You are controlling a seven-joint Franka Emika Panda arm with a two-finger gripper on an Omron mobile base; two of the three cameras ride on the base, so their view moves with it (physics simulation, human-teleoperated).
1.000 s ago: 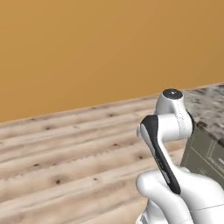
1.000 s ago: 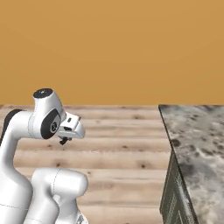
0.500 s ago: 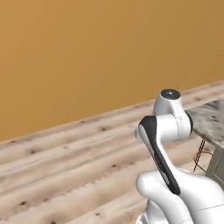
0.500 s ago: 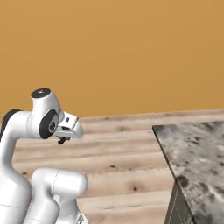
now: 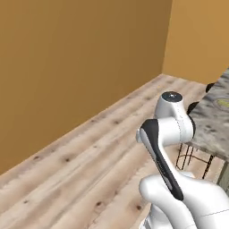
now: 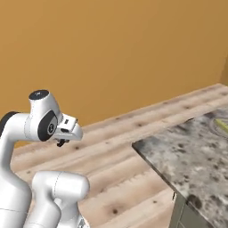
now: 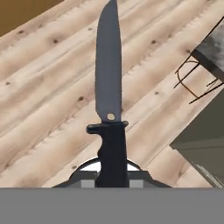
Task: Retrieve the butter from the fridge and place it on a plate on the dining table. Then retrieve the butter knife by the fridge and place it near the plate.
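**Dark knife in hand, table coming into reach**

Dark steel blade and black handle: the butter knife is carried in the gripper, handle seated between the jaws, which are clenched on it, blade pointing away over the wooden floor. The arm is folded close to the body, hand held beside the shoulder.

Change noted: across the last second both base views have swung. The orange wall now runs off to a corner, and the marbled dining table has grown from a slab at the frame edge to a wide corner of stone. This is the base turning and driving; the knife's seat in the hand looks the same.

At the table's far edge a rounded rim, probably the plate, is partly in frame. Whether butter lies on it cannot be told.

Judgement: the carry leg is under way. Remaining work is closing on the table and setting the knife down near the plate.
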